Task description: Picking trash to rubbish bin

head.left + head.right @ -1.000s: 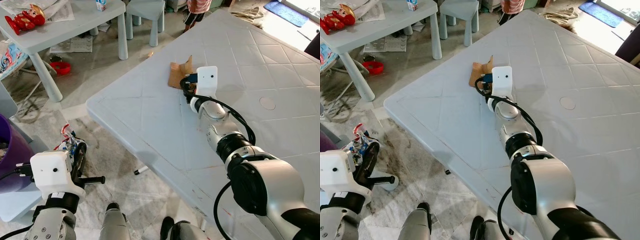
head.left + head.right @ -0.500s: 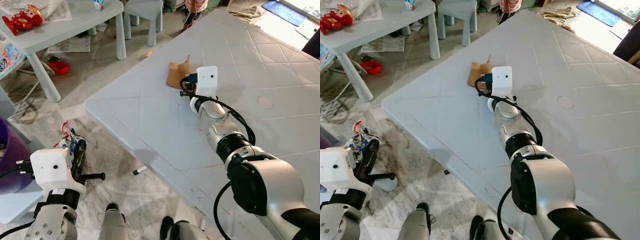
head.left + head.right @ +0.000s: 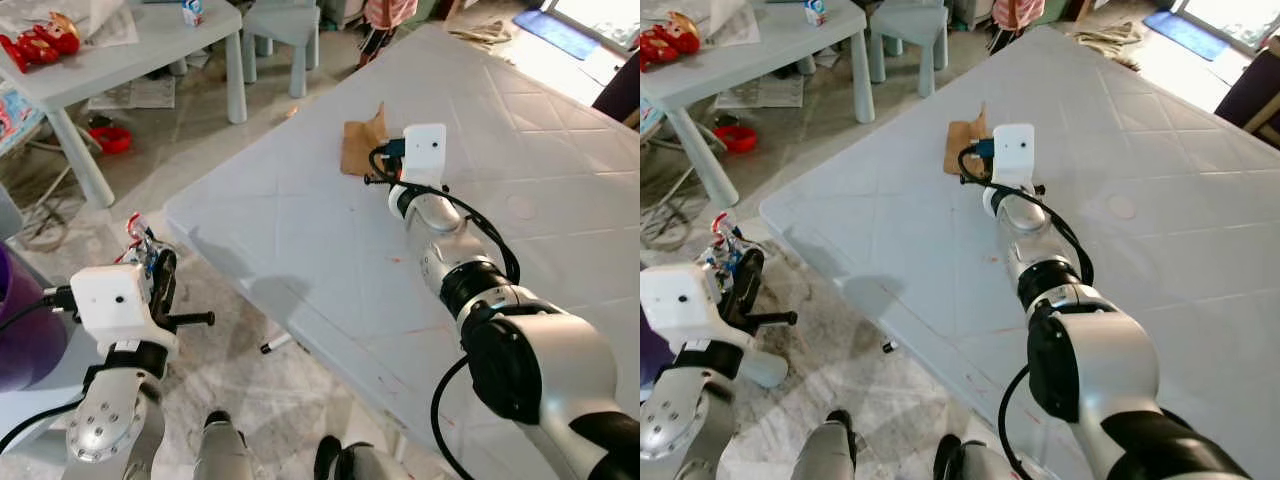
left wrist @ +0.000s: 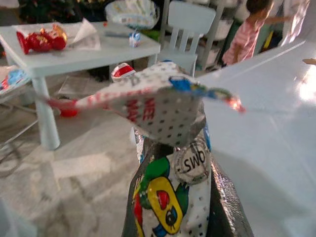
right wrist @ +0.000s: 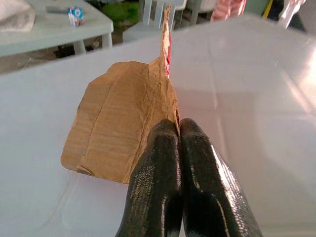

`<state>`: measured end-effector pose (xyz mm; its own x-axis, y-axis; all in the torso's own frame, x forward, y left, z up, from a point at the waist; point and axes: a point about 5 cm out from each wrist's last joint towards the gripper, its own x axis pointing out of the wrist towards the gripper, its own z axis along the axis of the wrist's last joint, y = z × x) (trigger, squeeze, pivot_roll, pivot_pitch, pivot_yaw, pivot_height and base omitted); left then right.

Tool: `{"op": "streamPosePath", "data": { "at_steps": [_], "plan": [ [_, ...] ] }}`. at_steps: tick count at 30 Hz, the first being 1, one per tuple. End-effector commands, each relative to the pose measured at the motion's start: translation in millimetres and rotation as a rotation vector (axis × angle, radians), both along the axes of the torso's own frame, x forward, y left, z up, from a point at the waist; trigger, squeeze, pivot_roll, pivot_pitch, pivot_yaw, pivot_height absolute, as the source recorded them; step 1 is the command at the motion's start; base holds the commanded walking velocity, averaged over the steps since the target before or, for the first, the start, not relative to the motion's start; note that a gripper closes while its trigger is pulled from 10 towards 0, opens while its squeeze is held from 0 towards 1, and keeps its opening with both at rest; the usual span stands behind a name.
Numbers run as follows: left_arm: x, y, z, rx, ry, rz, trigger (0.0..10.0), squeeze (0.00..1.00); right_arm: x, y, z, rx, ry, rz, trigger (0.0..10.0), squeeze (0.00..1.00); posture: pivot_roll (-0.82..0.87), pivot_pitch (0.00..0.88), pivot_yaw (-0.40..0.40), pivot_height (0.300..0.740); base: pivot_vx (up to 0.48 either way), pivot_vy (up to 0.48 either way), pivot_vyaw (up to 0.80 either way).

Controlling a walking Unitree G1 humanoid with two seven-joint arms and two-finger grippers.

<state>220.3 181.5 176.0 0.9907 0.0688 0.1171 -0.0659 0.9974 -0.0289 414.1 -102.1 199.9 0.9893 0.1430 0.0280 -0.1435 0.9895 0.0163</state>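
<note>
a big white table (image 3: 560,160) spans the right. far left stands a small pale table (image 3: 120,60) carrying a red toy (image 3: 40,40) and a small carton (image 3: 191,11), with a pale child's chair (image 3: 285,20) just right of it. a red bowl (image 3: 113,138) lies on the floor beneath.

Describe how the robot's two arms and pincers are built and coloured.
Both arms are silver with rounded joint housings and black bands. Each wrist carries a white boxy camera block. A black cable loops along the right arm to its block, and a thinner one reaches the left arm. Each pincer has two long black fingers, smooth and rounded.
</note>
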Motion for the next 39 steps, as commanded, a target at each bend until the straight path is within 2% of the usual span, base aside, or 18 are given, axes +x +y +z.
{"op": "streamPosePath", "data": {
  "at_steps": [1,10,17,20,24,29,30,37,39],
  "plan": [
    [1.9,1.3,-2.4,0.008,0.002,0.006,0.0,0.0,2.1,-6.2,7.6,0.004,-0.023,-0.008,0.0,0.0,0.43,0.109,-0.197,0.74,0.0,0.0,0.0],
    [34.4,4.9,2.6,0.03,-0.06,0.024,0.0,0.0,3.9,-15.2,26.8,0.005,-0.121,0.079,0.0,0.0,0.31,0.028,-0.157,0.74,0.0,0.0,0.0],
    [53.8,-2.0,8.9,0.032,-0.091,0.025,0.0,0.0,1.4,-24.6,26.3,0.0,-0.156,0.146,0.0,0.0,0.24,0.003,-0.133,0.74,0.0,0.0,0.0],
    [61.3,-4.7,10.5,0.027,-0.105,0.018,0.0,0.0,-4.1,-20.0,22.8,-0.027,-0.2,0.26,0.0,0.0,0.21,0.0,-0.124,0.74,0.0,0.0,0.0],
    [63.0,-4.6,10.0,0.027,-0.11,0.018,0.0,0.0,-8.6,-16.5,19.8,-0.029,-0.227,0.32,0.0,0.0,0.19,0.0,-0.121,0.74,0.0,0.0,0.0],
    [61.4,-2.1,3.3,0.026,-0.091,0.04,0.0,0.0,-24.2,-16.2,5.9,0.056,-0.258,0.348,0.0,0.0,0.17,0.0,-0.116,0.74,0.0,0.0,0.0],
    [59.6,-1.0,0.8,0.024,-0.081,0.057,0.0,0.0,-32.9,-17.9,0.4,0.068,-0.273,0.33,0.0,0.0,0.17,0.0,-0.115,0.74,0.0,0.0,0.0],
    [50.2,2.3,-3.2,0.03,-0.074,0.083,0.0,0.0,-59.0,-31.4,-12.3,0.149,-0.259,0.25,0.0,0.0,0.16,0.007,-0.112,0.74,0.0,0.0,0.0],
    [45.3,3.6,-8.5,0.006,-0.048,0.112,0.0,0.0,-67.1,-37.5,-12.3,0.171,-0.247,0.2,0.0,0.0,0.15,0.015,-0.112,0.74,0.0,0.0,0.0]
  ]
}}
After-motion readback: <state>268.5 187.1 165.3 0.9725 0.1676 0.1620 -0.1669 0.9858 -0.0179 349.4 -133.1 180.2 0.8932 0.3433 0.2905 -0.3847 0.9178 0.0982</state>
